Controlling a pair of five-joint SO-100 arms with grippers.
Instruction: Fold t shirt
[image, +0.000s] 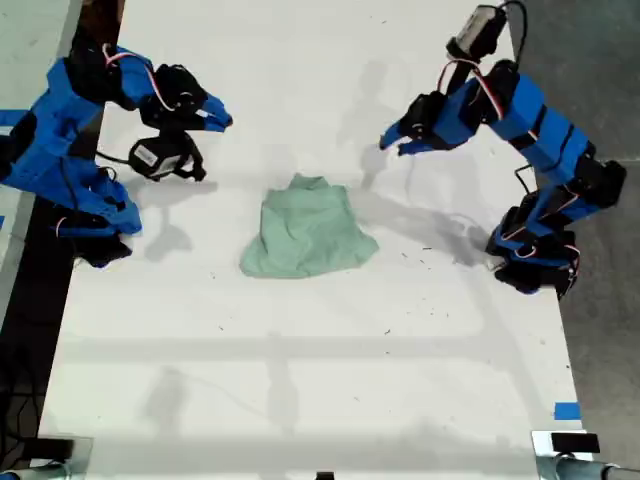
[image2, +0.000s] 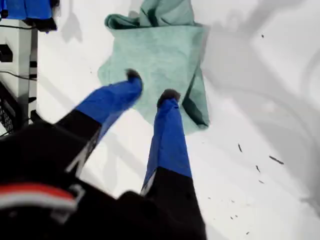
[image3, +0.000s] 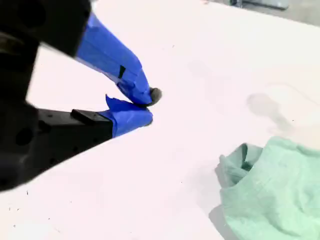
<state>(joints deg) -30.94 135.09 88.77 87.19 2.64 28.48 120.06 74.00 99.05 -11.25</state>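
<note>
The t shirt lies folded in a fairly flat, roughly square bundle at the middle of the white bench, between the two arms and touched by neither. The collar end points towards the far edge in the exterior view. The cloth appears light, soft and limp: it will likely drape and slide rather than hold a shape. A pinch at an outer corner or hem edge, lying flat on the bench, seems the best hold.

The first gripper, at the exterior view's right, hovers above the bench beside the garment. Its fingers stand moderately apart and hold nothing. The second gripper, at the exterior view's left, hangs well apart from the cloth. Its fingers are drawn together at the tips and clamp nothing.
</note>
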